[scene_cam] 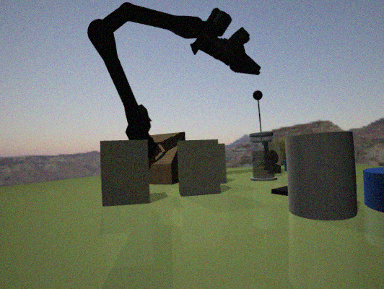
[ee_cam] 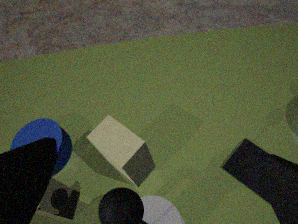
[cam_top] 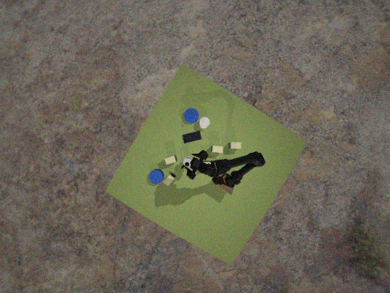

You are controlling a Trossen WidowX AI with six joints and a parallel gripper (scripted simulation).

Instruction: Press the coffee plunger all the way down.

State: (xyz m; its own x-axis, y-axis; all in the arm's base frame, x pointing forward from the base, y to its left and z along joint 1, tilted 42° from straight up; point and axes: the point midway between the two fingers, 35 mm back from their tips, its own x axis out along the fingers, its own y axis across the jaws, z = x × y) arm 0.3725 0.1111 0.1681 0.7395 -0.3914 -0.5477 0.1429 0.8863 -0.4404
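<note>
Counter (cam_top: 220, 220): a green square on which we count two blue cylinders (cam_top: 191, 116) (cam_top: 156, 176), one white cylinder (cam_top: 204, 122) just beside the upper blue one, a flat black slab (cam_top: 191, 137), five cream blocks (cam_top: 234, 145) (cam_top: 217, 149) (cam_top: 170, 160) (cam_top: 168, 179), the coffee press (scene_cam: 263, 155) standing upright, and the brown arm base (scene_cam: 164, 159).

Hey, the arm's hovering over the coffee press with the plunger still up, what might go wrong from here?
1. The knob sits on a tall thin rod; the gripper hangs above and slightly to one side, so an off-centre push might tip the press.
2. The jaws are wide open and hold nothing; the small round knob could slip between them.
3. A pale block stands close by; a low descent might nudge it.
</note>
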